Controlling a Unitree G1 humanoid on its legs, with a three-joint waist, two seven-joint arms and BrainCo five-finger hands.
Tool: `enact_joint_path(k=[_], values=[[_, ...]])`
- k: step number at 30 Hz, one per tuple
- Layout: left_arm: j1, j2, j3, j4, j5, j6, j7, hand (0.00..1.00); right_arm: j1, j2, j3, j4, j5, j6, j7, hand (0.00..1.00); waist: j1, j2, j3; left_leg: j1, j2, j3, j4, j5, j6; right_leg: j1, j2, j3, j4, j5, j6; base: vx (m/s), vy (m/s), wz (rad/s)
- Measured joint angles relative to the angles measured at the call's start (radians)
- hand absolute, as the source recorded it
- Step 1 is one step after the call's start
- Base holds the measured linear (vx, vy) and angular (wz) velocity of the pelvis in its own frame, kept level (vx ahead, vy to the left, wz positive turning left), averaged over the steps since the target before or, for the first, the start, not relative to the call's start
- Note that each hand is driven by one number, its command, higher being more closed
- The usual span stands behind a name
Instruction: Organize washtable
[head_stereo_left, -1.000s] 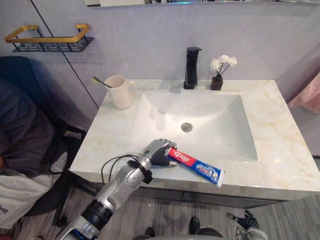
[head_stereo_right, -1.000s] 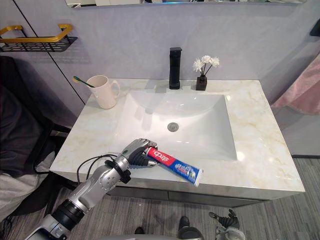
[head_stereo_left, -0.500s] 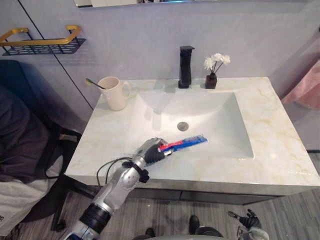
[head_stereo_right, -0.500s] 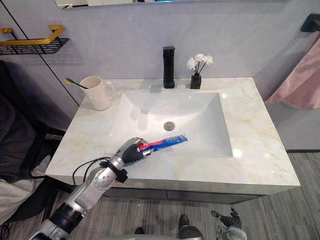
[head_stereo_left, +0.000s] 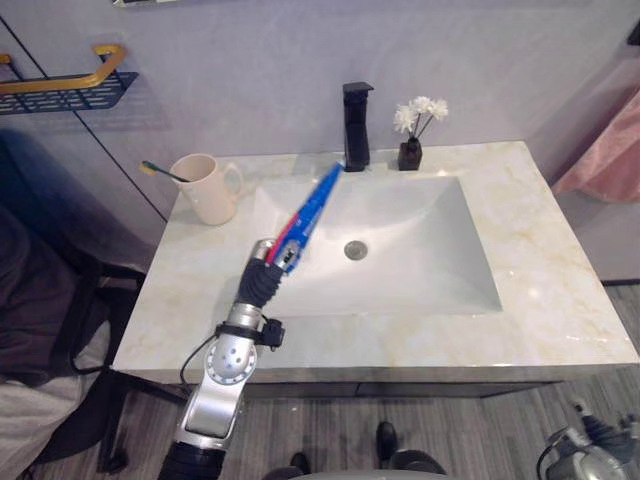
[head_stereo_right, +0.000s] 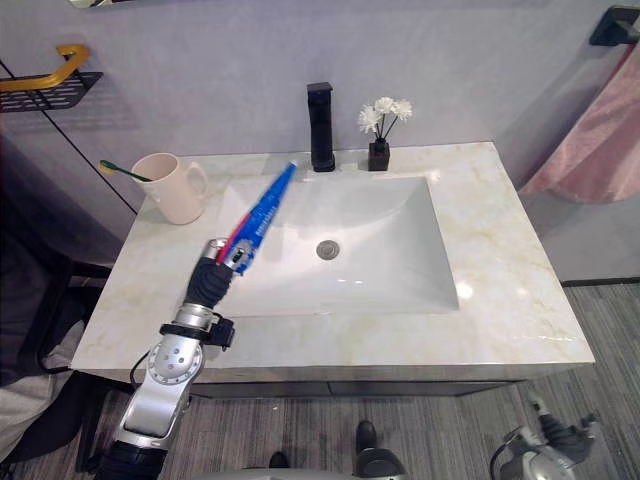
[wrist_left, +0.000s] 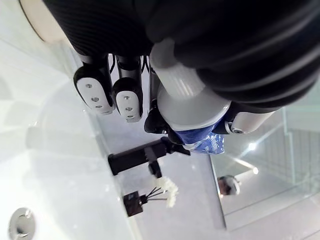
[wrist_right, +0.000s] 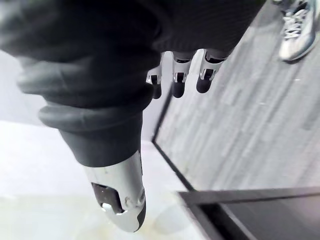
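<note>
My left hand (head_stereo_left: 264, 274) is shut on the lower end of a blue and red toothpaste tube (head_stereo_left: 308, 214). It holds the tube lifted off the counter, slanting up over the basin's left part toward the black faucet (head_stereo_left: 356, 140). In the left wrist view the curled fingers (wrist_left: 107, 90) wrap the tube (wrist_left: 206, 143). A cream mug (head_stereo_left: 205, 188) with a green toothbrush (head_stereo_left: 160, 172) in it stands at the marble counter's (head_stereo_left: 560, 300) back left. My right hand (head_stereo_right: 547, 432) hangs low at the right above the floor, its fingers (wrist_right: 175, 80) relaxed and holding nothing.
The white basin (head_stereo_left: 420, 270) with its drain (head_stereo_left: 355, 249) takes up the counter's middle. A small dark vase of white flowers (head_stereo_left: 411, 148) stands right of the faucet. A gold-railed wall shelf (head_stereo_left: 60, 88) hangs at the upper left, pink cloth (head_stereo_left: 600, 150) at the right.
The left hand has lifted the toothpaste off the counter's front edge and swung it up over the basin toward the back. The camera view has shifted too.
</note>
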Motion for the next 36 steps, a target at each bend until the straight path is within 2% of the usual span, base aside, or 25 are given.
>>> enact_joint_path(k=[3, 7, 9, 11, 13, 16, 20, 22, 25, 30, 36], values=[[0.019, -0.019, 0.038, -0.037, -0.024, -0.001, 0.014, 1.00, -0.018, 0.014, -0.009, -0.192, -0.001, -0.015, -0.033, 0.00, -0.001, 0.000, 0.000, 0.000, 0.002, 0.021, 0.008, -0.005, 0.007, -0.008, 0.004, 0.020, 0.000, 0.001, -0.001, -0.04, -0.003, -0.22], [0.042, -0.026, 0.047, -0.061, -0.034, -0.003, 0.016, 1.00, -0.042, 0.010, 0.019, -0.375, 0.001, -0.058, -0.028, 0.00, 0.001, 0.000, 0.000, -0.004, 0.007, 0.025, 0.008, -0.021, 0.010, -0.020, 0.010, 0.030, 0.000, 0.013, -0.007, -0.04, 0.003, -0.12], [0.042, -0.025, 0.045, -0.062, -0.055, -0.003, 0.012, 1.00, -0.059, -0.016, 0.109, -0.463, 0.044, -0.104, 0.008, 0.00, 0.004, -0.007, -0.003, -0.006, 0.006, 0.033, 0.010, -0.024, 0.010, -0.025, 0.008, 0.031, 0.000, 0.016, -0.003, -0.05, 0.013, -0.11], [0.042, -0.025, 0.040, -0.067, -0.064, -0.004, 0.009, 1.00, -0.079, -0.045, 0.186, -0.507, 0.075, -0.123, 0.039, 0.00, 0.005, -0.011, -0.005, -0.011, 0.005, 0.033, 0.013, -0.024, 0.010, -0.028, 0.006, 0.031, 0.000, 0.017, -0.002, -0.02, 0.005, -0.03], [0.041, -0.024, 0.028, -0.085, -0.066, -0.004, 0.007, 1.00, -0.126, -0.110, 0.330, -0.553, 0.103, -0.147, 0.087, 0.00, 0.018, -0.012, -0.007, -0.020, 0.002, 0.030, 0.019, -0.023, 0.010, -0.034, 0.003, 0.029, 0.000, 0.023, -0.003, -0.03, 0.005, 0.03], [0.036, -0.020, -0.010, -0.109, -0.089, -0.015, 0.007, 1.00, -0.220, -0.186, 0.524, -0.556, 0.141, -0.149, 0.161, 0.00, 0.035, -0.012, -0.009, -0.028, 0.000, 0.013, 0.022, -0.023, 0.010, -0.032, -0.001, 0.012, 0.000, 0.030, -0.005, -0.01, -0.001, 0.15], [0.027, -0.004, -0.048, -0.115, -0.103, -0.017, 0.012, 1.00, -0.322, -0.197, 0.721, -0.542, 0.196, -0.145, 0.218, 0.00, 0.066, -0.013, -0.011, -0.035, -0.002, -0.008, 0.023, -0.021, 0.011, -0.029, -0.003, -0.006, 0.004, 0.032, -0.007, 0.01, 0.001, 0.17], [0.014, 0.022, -0.064, -0.115, -0.102, -0.017, 0.014, 1.00, -0.361, -0.198, 0.826, -0.542, 0.262, -0.144, 0.259, 0.00, 0.080, -0.013, -0.012, -0.037, -0.006, -0.016, 0.022, -0.019, 0.014, -0.026, -0.009, -0.020, 0.004, 0.033, -0.007, 0.01, 0.013, 0.12], [-0.016, 0.029, -0.077, -0.116, -0.101, -0.017, 0.023, 1.00, -0.386, -0.197, 0.932, -0.542, 0.346, -0.133, 0.302, 0.00, 0.084, -0.013, -0.013, -0.036, -0.017, -0.035, 0.020, -0.014, 0.021, -0.017, -0.019, -0.039, 0.004, 0.036, -0.003, 0.00, 0.028, 0.19], [-0.030, 0.043, -0.080, -0.116, -0.060, -0.017, 0.063, 1.00, -0.402, -0.194, 1.044, -0.542, 0.443, -0.105, 0.367, 0.00, 0.088, -0.028, -0.027, -0.037, -0.031, -0.040, 0.014, -0.005, 0.032, -0.016, -0.033, -0.049, 0.000, 0.041, 0.002, -0.02, 0.032, 0.06], [-0.042, 0.052, -0.124, -0.116, -0.001, -0.017, 0.079, 1.00, -0.414, -0.189, 1.116, -0.508, 0.554, -0.103, 0.387, 0.00, 0.109, -0.029, -0.049, -0.039, -0.040, -0.046, 0.009, 0.008, 0.041, -0.016, -0.049, -0.056, -0.001, 0.048, 0.008, -0.05, 0.016, 0.05]])
